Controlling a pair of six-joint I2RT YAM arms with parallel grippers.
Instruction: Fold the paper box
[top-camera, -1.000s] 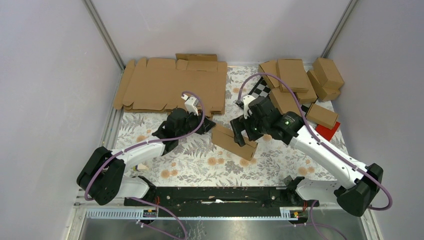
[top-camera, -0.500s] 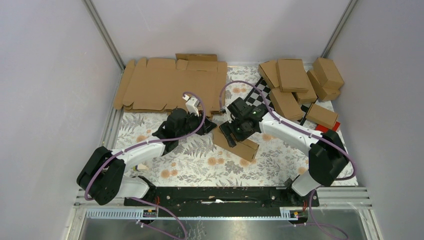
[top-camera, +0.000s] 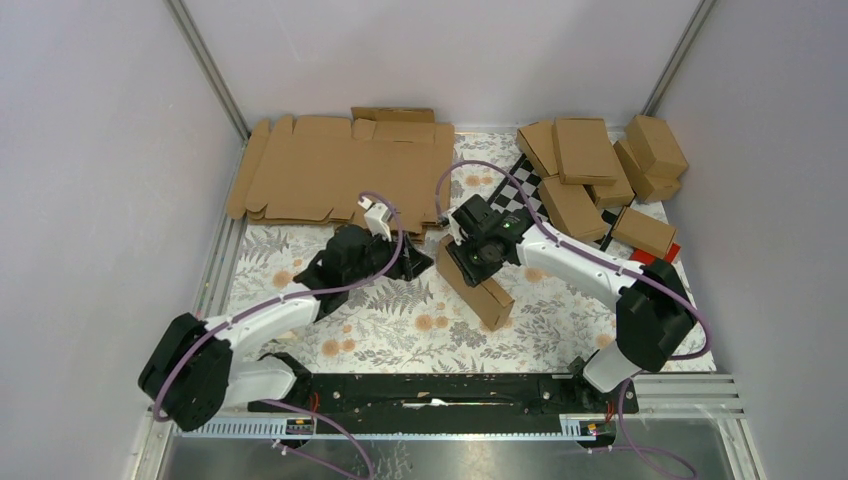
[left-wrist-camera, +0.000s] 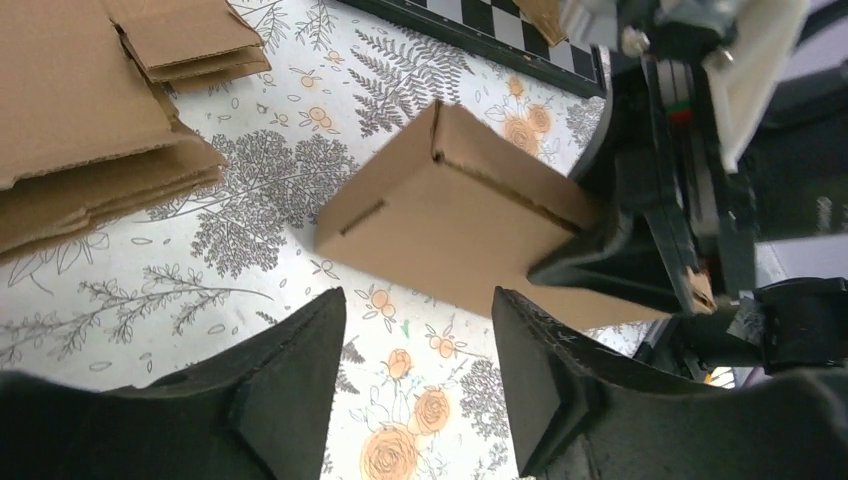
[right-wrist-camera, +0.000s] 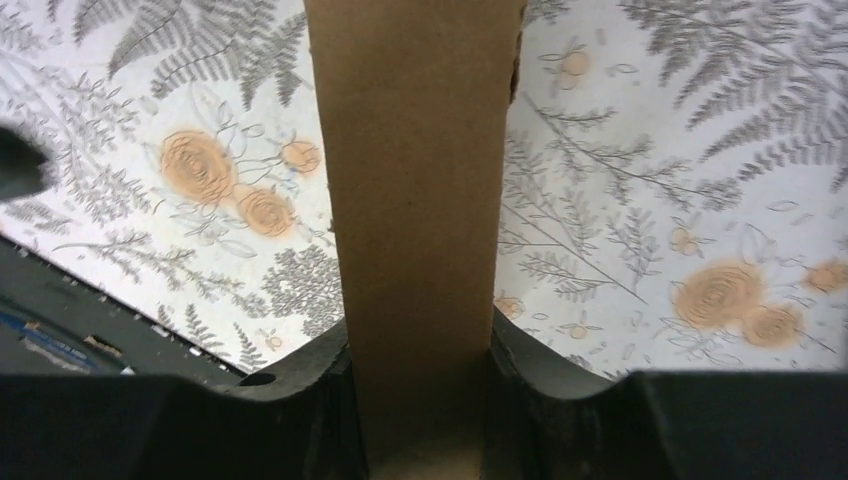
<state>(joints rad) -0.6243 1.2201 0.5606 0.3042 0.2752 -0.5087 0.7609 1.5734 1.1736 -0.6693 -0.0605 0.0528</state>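
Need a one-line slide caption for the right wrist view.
Right end effector clamps the brown paper box between both fingers, floral table cover beneath.

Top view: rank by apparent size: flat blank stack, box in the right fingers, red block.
1. Blank stack
2. Box
3. Red block, partly hidden under a carton, so its full size is unclear.

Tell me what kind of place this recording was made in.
Likely a lab data-collection cell: plain walls close in a small floral-clothed table, a chequered board lies by a pile of folded boxes, and flat cardboard blanks are stacked at the back.
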